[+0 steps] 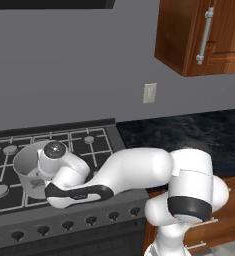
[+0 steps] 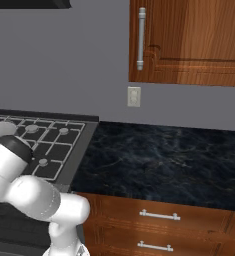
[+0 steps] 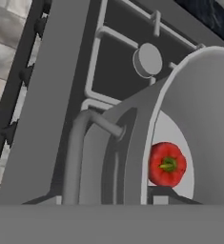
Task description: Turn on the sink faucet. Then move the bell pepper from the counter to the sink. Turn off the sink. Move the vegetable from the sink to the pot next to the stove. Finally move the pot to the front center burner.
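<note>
pot on stove grate, gripper apparently at its rim, bell pepper inside

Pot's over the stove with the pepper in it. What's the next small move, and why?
Probably ease the pot down onto the burner, then open the gripper. The pepper lies inside it and it is over the stove grates near the front. Whether it already rests there, or is centred, I cannot tell.
</note>
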Controlling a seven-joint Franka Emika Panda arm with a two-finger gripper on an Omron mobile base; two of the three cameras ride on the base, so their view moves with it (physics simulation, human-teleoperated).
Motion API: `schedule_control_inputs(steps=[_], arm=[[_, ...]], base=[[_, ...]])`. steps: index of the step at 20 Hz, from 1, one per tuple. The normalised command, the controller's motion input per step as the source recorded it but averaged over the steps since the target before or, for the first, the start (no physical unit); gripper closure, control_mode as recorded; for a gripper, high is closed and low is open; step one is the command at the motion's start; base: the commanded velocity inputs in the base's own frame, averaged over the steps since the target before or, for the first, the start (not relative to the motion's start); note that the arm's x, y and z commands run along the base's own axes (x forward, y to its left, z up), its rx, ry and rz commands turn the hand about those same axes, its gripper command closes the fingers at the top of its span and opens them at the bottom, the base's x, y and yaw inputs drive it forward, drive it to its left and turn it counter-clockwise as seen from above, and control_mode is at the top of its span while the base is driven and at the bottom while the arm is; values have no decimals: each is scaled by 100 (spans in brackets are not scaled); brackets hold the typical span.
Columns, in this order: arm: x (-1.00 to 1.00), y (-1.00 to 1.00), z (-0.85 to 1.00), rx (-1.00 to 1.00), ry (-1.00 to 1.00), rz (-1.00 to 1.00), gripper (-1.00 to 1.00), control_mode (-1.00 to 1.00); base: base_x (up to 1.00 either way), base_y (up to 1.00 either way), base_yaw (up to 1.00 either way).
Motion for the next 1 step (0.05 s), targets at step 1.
schedule_control_inputs(steps=[1], arm=[[14, -9, -23, 0, 0, 0, -100, -100]], base=[[0, 0, 0]])
